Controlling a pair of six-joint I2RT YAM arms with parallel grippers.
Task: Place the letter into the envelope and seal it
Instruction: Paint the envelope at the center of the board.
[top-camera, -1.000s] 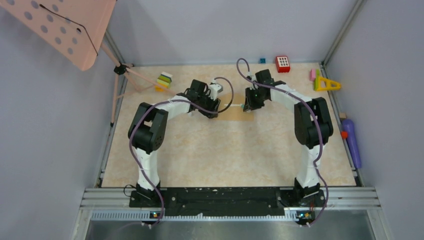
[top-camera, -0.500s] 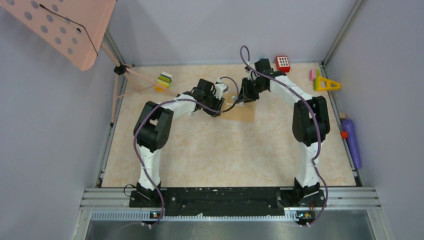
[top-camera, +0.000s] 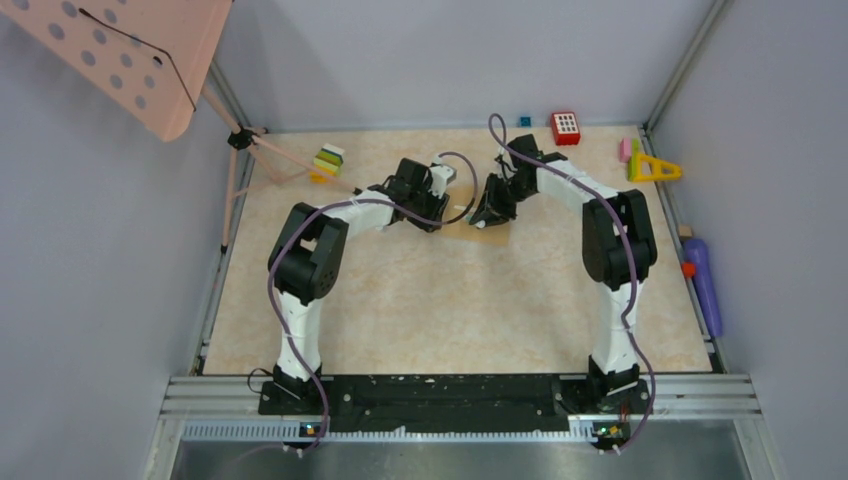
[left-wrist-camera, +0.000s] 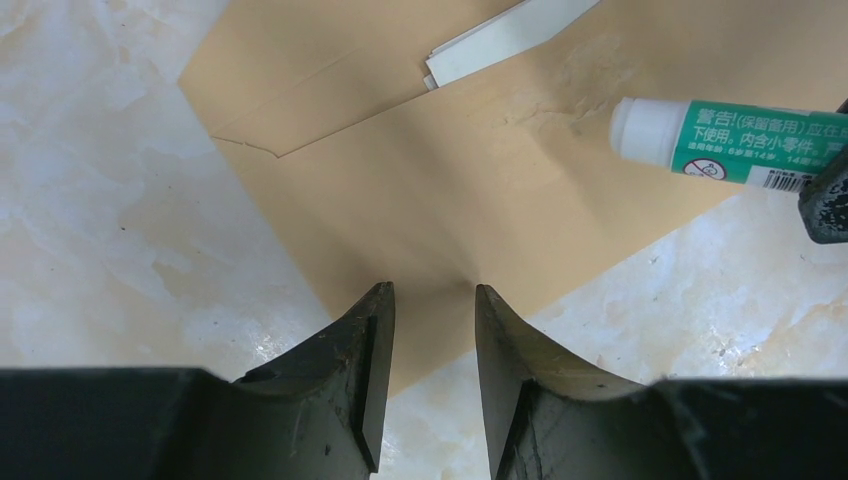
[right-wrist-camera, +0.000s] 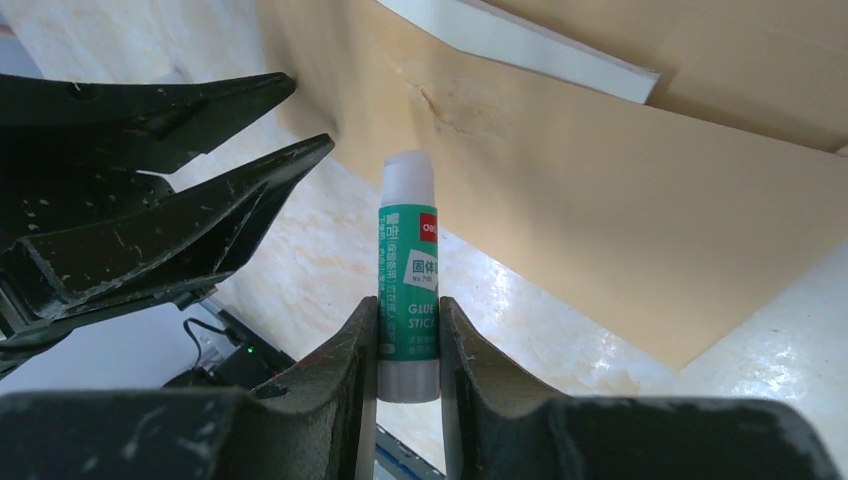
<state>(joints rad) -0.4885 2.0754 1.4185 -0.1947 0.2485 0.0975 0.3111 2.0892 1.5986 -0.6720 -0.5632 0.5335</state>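
Observation:
The tan envelope (left-wrist-camera: 450, 180) lies flat on the marbled table, with a pointed corner aimed at my left gripper (left-wrist-camera: 432, 295). Its jaws stand apart, tips over that corner, with nothing between them. The white letter (left-wrist-camera: 500, 40) pokes out from under a fold of the envelope. My right gripper (right-wrist-camera: 408, 310) is shut on a green glue stick (right-wrist-camera: 408, 270), whose white cap end hovers at the envelope's edge (right-wrist-camera: 600, 180). A wrinkled smear marks the paper near the stick. From above, both grippers meet over the envelope (top-camera: 492, 226).
A pink perforated stand (top-camera: 140, 60) leans over the back left corner. Toy blocks (top-camera: 328, 160), a red block (top-camera: 565, 127) and a yellow triangle (top-camera: 652, 168) sit along the back. A purple bottle (top-camera: 703, 285) lies by the right wall.
My left gripper's jaws have narrowed and that arm has shifted slightly right. The right arm lifted, then came down and left with the glue stick toward the envelope.

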